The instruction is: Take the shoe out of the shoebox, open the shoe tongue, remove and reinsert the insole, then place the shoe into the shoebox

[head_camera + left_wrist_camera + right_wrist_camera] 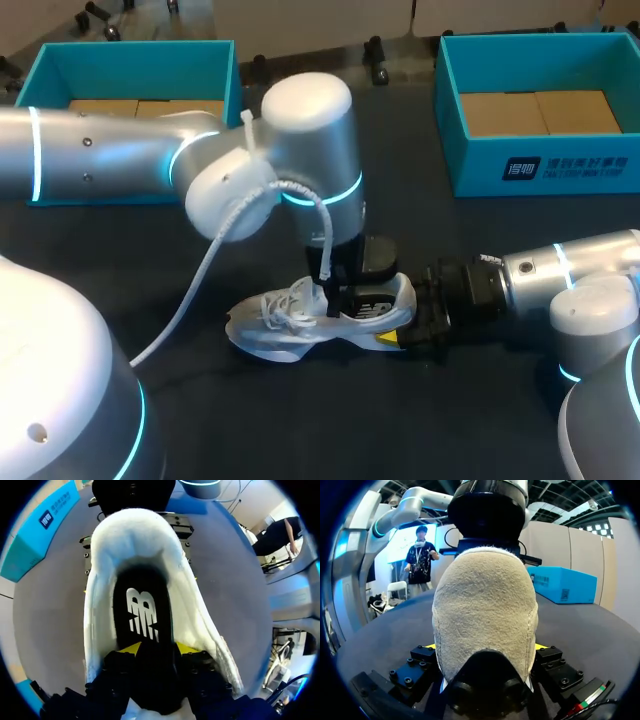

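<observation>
Closest to the head camera, the left arm (pixel 300 130) bends steeply down. Its gripper (pixel 345 290) is sunk in the mouth of the shoe (pixel 285 335). That shoe stands on its sole on the table (pixel 300 430), well apart from the left box (pixel 130 55) and the right box (pixel 480 170). The right arm (pixel 560 275) lies low and level, with its gripper (pixel 403 320) at the heel.

From the left wrist, the gripper (pixel 157 649) has its yellow tips apart inside the shoe, over the insole (pixel 142 595). The toe end is hidden.

From the right wrist, the gripper (pixel 485 647) clamps the heel from both sides, and its tips are nearly hidden behind it.
</observation>
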`<state>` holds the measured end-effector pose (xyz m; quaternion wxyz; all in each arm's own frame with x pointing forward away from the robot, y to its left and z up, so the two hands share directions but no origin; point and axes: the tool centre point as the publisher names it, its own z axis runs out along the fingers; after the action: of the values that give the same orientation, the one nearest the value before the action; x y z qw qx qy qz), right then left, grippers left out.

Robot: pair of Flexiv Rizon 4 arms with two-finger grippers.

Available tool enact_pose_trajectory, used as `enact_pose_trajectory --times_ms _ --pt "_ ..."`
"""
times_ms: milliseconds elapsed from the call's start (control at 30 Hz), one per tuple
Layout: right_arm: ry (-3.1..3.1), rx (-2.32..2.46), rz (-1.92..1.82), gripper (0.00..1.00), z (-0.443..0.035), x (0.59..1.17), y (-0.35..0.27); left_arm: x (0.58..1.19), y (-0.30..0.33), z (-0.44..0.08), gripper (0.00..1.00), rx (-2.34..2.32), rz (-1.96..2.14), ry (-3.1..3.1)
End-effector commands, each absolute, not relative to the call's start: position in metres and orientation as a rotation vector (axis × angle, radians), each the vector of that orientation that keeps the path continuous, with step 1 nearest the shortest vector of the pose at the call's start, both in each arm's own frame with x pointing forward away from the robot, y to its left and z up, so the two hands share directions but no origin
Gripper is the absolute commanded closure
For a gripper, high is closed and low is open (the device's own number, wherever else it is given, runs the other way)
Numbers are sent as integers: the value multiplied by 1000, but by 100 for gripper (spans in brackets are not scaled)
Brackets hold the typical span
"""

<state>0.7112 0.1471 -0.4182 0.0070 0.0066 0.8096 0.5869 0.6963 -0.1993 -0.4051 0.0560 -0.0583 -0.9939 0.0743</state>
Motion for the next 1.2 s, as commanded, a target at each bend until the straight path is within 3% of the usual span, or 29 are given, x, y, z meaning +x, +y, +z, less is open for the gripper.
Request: enact_pose_trajectory --times_ms 33,200,533,600,667,700,1200 --pt "2534 21 1831 100 -419 710 149 694 -196 -414 60 -172 257 -3081" --pt "2534 21 1831 100 -419 710 149 699 -201 -417 61 -161 278 -3154" --pt "2534 21 1831 100 -419 710 149 718 -215 -418 74 -112 308 -3274" --pt "2534 21 1831 100 -419 710 149 721 -217 -418 81 -103 308 -3290" --pt "2534 21 1831 100 -419 710 149 723 -218 -418 97 -98 306 -3290" --pt "2534 21 1831 100 -419 710 149 724 -219 -418 100 -96 306 -3291" --pt "2534 21 1831 100 -419 710 149 728 -214 -396 100 -76 334 -3230"
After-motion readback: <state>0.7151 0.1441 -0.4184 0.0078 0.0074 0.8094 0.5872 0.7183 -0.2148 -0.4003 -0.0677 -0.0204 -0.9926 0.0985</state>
